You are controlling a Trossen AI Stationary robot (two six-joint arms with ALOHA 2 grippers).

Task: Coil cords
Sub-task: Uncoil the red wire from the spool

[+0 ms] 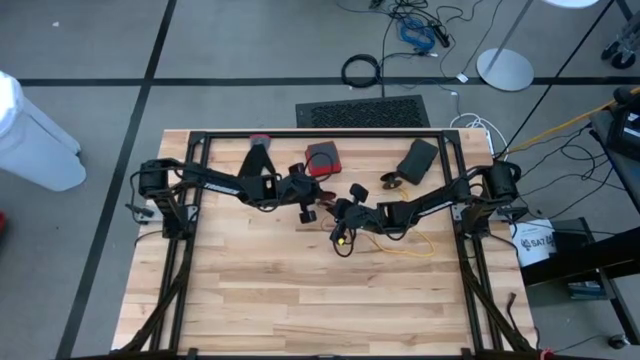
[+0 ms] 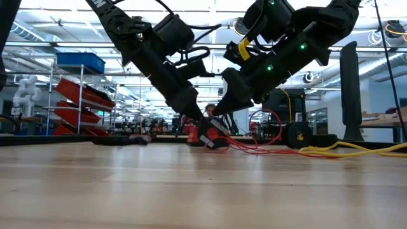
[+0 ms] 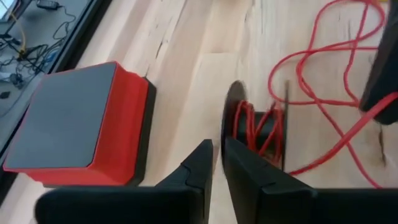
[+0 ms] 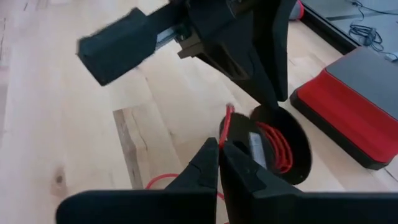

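Right gripper [image 4: 219, 163] is pinched tight on the end of the red cord [image 4: 227, 119], right beside the black spool [image 4: 297, 146] where a few red turns are already wound. Left gripper [image 3: 217, 163] sits just on the other side of that spool [image 3: 231, 118], its fingers parted only a crack with nothing between them, so it reads as barely open and empty.

That red cord [image 3: 311, 74] trails off the spool in loose loops across the tabletop [image 1: 300, 290], and a yellow cord [image 1: 415, 246] lies curled under the right arm, both near the middle. These are thin, light and floppy, I'd say: no stiffness to push with, easy to kink or tangle, and likely to slip through a loose pinch. Best hold looks like a short way back from the free end, close to the spool, keeping the line lightly taut as it winds. The spool itself looks light enough to skid or tip if tugged, so the other gripper may need to steady its rim.

Crowding in, a red box with a dark top [image 3: 81, 121] sits just beside the spool, a flat dark pad [image 1: 417, 158] lies further back, and the two arms are nose to nose, so each gripper stands in the other's way.
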